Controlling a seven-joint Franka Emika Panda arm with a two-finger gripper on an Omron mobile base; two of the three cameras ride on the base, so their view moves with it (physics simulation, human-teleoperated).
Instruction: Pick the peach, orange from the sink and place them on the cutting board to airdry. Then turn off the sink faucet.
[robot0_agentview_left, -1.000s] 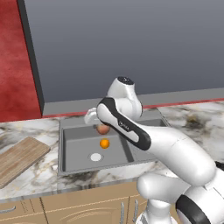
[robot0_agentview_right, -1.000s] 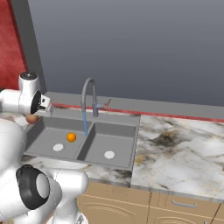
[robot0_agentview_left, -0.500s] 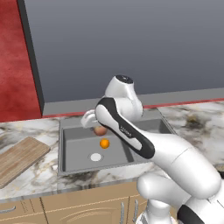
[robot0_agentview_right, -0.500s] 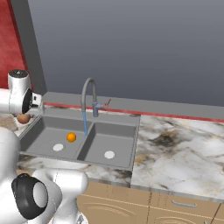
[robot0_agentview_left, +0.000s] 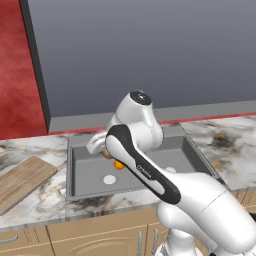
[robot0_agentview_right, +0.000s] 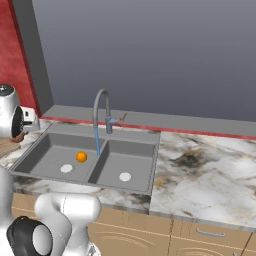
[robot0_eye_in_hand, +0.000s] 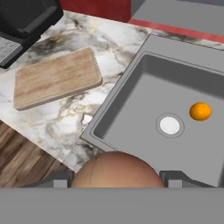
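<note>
My gripper (robot0_eye_in_hand: 116, 177) is shut on the peach (robot0_eye_in_hand: 115, 169), a reddish-tan fruit held above the left rim of the sink (robot0_eye_in_hand: 131, 83). In the left base view the gripper (robot0_agentview_left: 101, 149) holds the peach (robot0_agentview_left: 107, 154) over the left basin. The orange (robot0_eye_in_hand: 200, 111) lies in the left basin beside the white drain (robot0_eye_in_hand: 169, 125); it also shows as the orange (robot0_agentview_right: 81, 157) in the right base view. The wooden cutting board (robot0_eye_in_hand: 57, 78) lies on the counter left of the sink. The sink faucet (robot0_agentview_right: 102, 112) runs a blue stream of water.
A dark appliance (robot0_eye_in_hand: 26, 22) stands on the counter beyond the cutting board. The marble counter (robot0_agentview_right: 200, 170) extends right of the sink. A grey wall (robot0_agentview_left: 150, 50) rises behind the sink, and a red wall (robot0_agentview_left: 20, 65) stands to the left.
The arm has swung left with the peach, from over the left basin toward the sink's left rim. The orange has stayed in place.
</note>
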